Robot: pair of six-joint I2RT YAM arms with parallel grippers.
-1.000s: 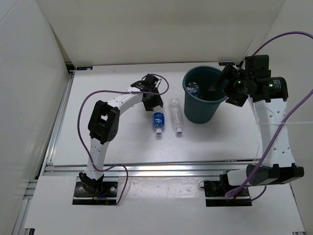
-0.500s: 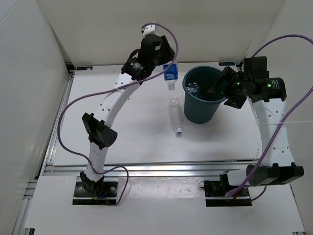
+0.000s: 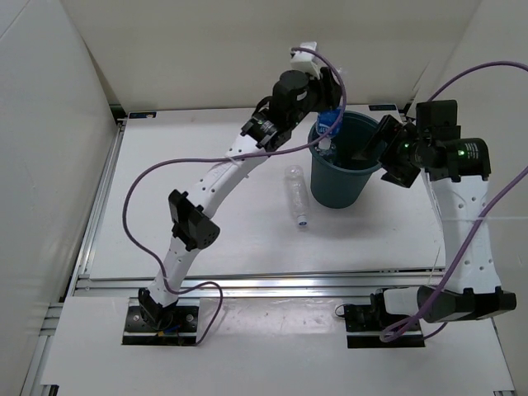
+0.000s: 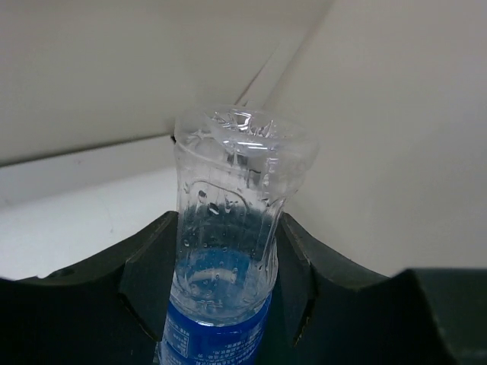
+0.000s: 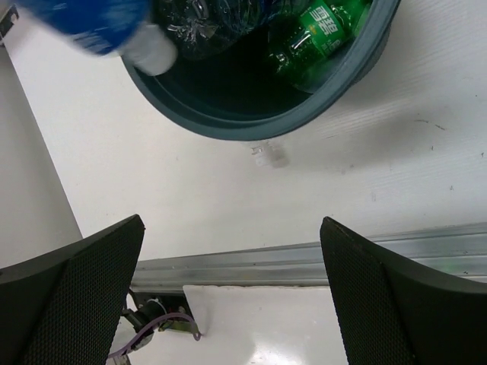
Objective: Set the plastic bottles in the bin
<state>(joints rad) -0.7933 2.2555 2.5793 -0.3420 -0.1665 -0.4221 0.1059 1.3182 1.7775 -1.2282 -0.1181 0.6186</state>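
My left gripper [image 3: 328, 115] is shut on a clear plastic bottle with a blue label [image 3: 331, 124], holding it cap-down over the left side of the bin [image 3: 353, 188]. In the left wrist view the bottle [image 4: 232, 205] is clamped between both fingers [image 4: 148, 262], base up. A second clear bottle [image 3: 297, 196] lies on the table left of the bin. In the right wrist view the bin's rim [image 5: 251, 131] shows, with a green bottle [image 5: 319, 30] and a clear one [image 5: 199, 24] inside, and the held bottle [image 5: 99, 23] above. My right gripper [image 5: 236, 304] hangs open at the bin's right rim [image 3: 381, 155].
White walls close in the table at the back and both sides. A metal rail [image 3: 272, 282] runs along the table's near edge. The left arm [image 3: 223, 177] stretches diagonally over the table towards the bin. Purple cables [image 3: 136, 206] loop beside both arms.
The left gripper has lifted the blue-labelled bottle off the table and swung it up and right to above the bin. The right arm has barely moved.
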